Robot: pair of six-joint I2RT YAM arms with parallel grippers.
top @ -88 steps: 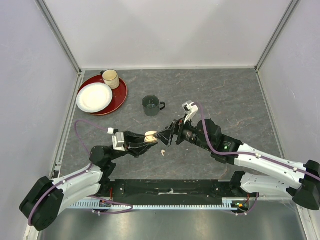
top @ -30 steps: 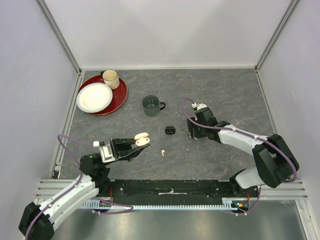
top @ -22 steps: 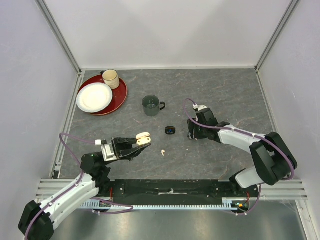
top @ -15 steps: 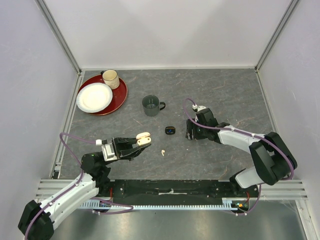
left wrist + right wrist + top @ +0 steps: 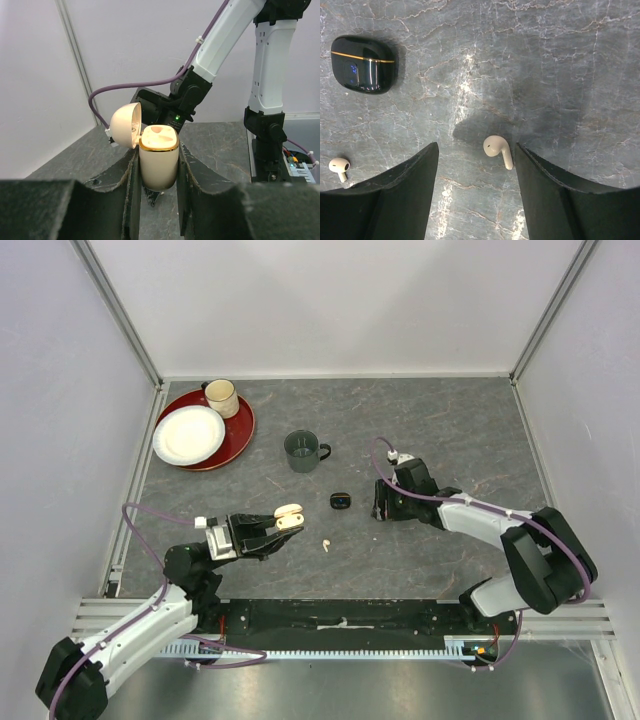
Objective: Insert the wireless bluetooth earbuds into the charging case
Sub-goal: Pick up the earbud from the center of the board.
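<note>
The cream case (image 5: 158, 155), lid open, sat clamped in the left gripper (image 5: 157, 170) off the table (image 5: 555, 75), while the right gripper (image 5: 476, 147) hung wide open and empty over one cream earbud (image 5: 497, 149), a second earbud (image 5: 339, 166) and a black case (image 5: 362, 64) lying near.

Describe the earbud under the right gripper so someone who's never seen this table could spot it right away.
Find the right gripper, open and pointing down at the grey table. The white earbud lies on the table between its two fingers, touching neither. The other white earbud lies outside the fingers, nearer the black case.
</note>
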